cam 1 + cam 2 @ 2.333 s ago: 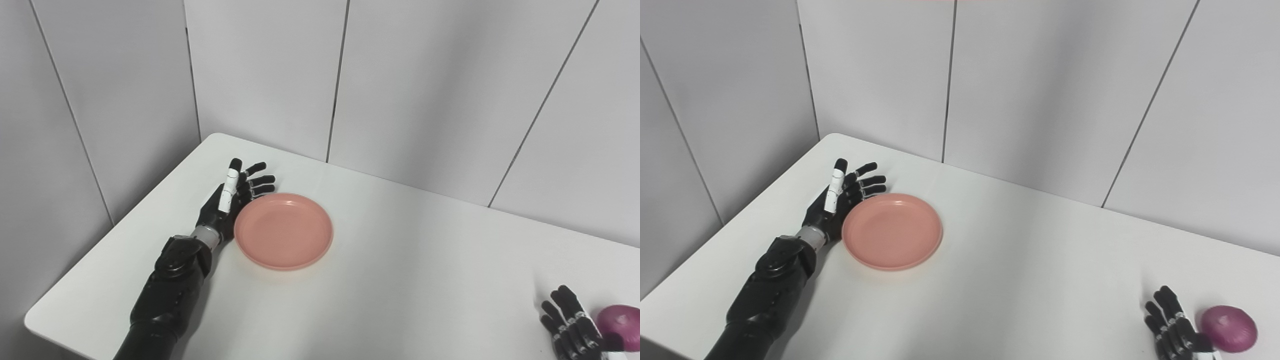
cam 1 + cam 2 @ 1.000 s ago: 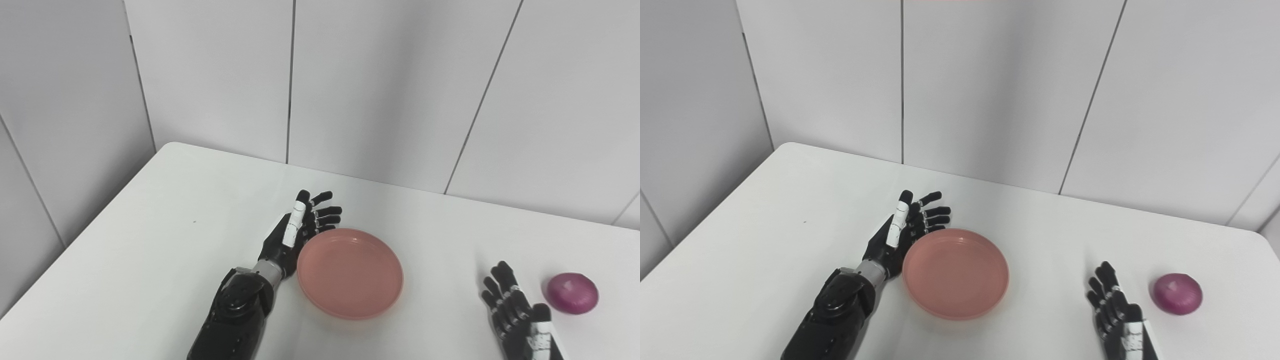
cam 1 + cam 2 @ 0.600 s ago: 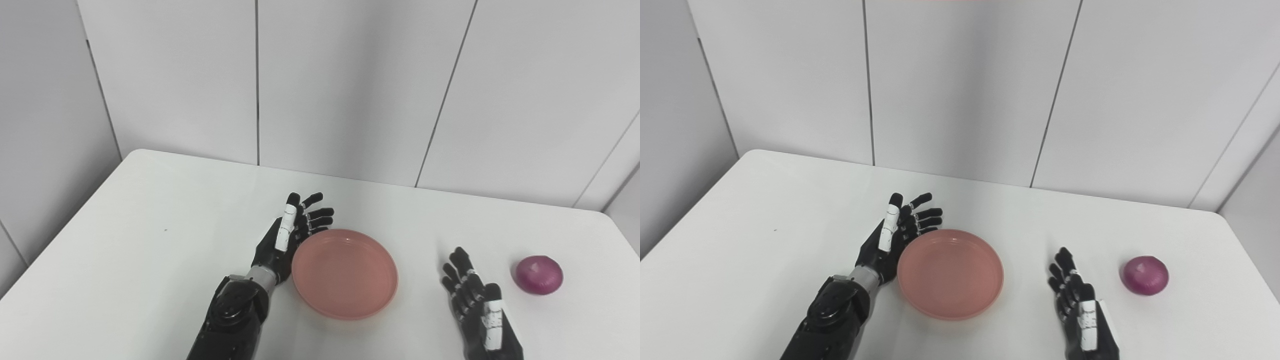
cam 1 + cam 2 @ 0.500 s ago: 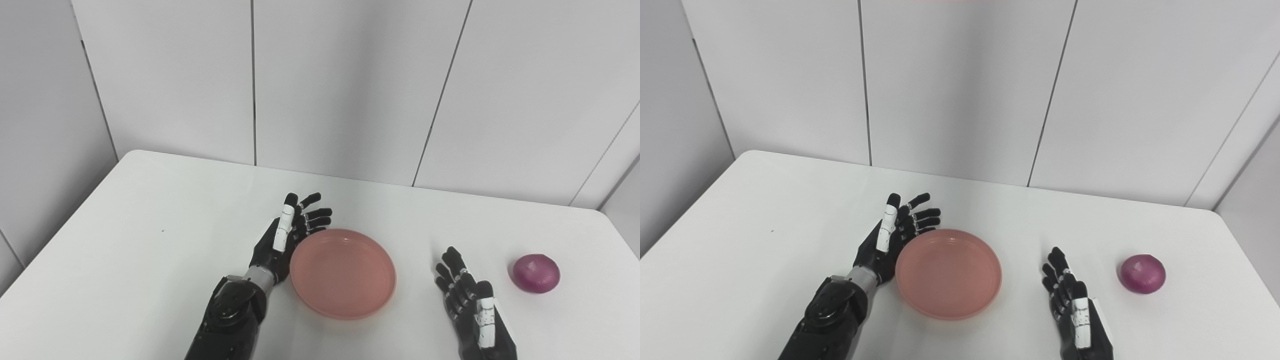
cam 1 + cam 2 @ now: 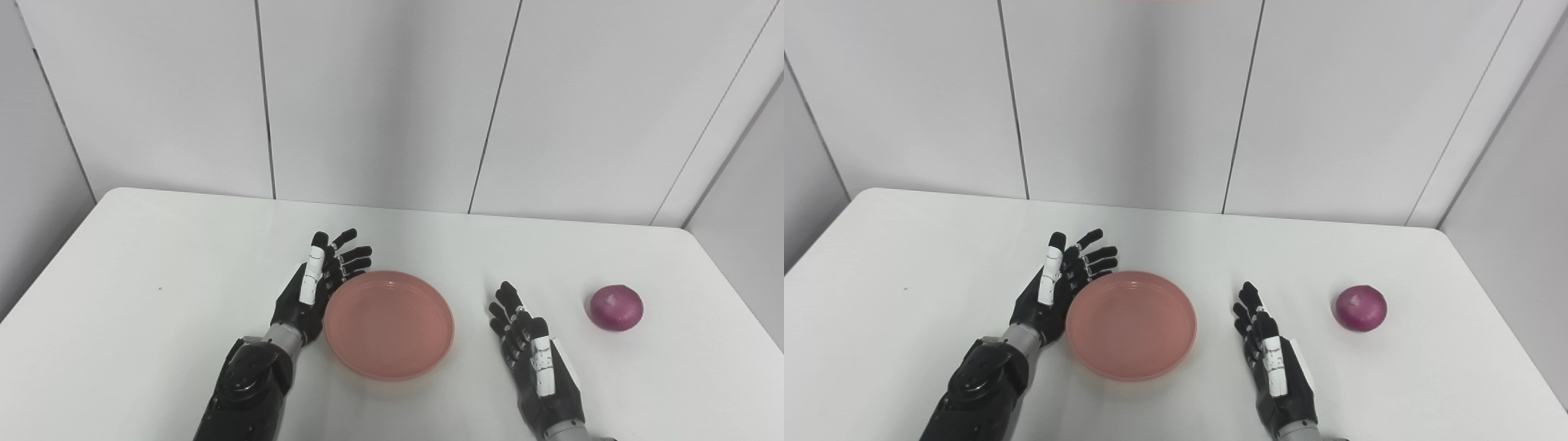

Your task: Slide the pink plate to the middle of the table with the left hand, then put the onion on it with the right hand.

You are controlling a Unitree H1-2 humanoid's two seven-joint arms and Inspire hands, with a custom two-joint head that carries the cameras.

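Centrally, pink plate [image 5: 389, 324] flat, rim up — onion [image 5: 616, 307] rightward

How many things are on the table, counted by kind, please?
Pink plate: 1
Red onion: 1
Robot hands: 2, the left hand and the right hand
Total: 4
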